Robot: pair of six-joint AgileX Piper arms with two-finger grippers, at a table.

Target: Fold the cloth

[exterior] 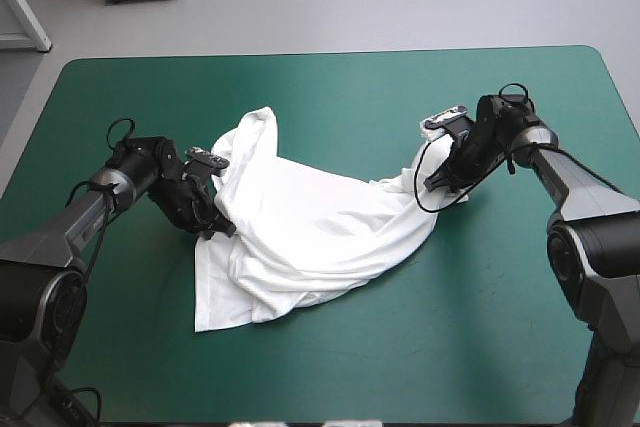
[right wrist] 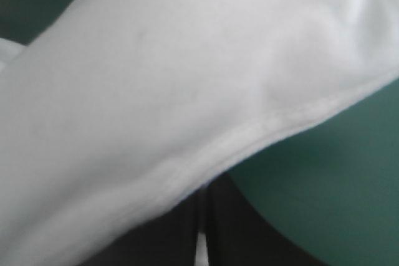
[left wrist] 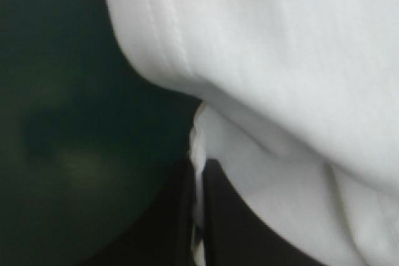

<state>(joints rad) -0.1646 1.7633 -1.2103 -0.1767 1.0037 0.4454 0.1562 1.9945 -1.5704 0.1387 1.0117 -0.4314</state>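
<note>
T-shirt [exterior: 310, 227], soft, white and rumpled, lies mid-table between left gripper [exterior: 212, 225] and right gripper [exterior: 440, 185], bare teal-green cover [exterior: 400, 367] all round. Left wrist: fingers [left wrist: 171, 232] pinch its stitched edge. Right wrist: fingers [right wrist: 240, 232] clamped on smooth cloth.

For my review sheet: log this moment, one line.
T-shirt crumpled | left pincer shut on T-shirt | right pincer shut on T-shirt

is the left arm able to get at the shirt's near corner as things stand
Probably not yet: the left gripper is shut on the T-shirt at its left edge and would have to let go first. Nothing else lies between it and the near corner.
</note>
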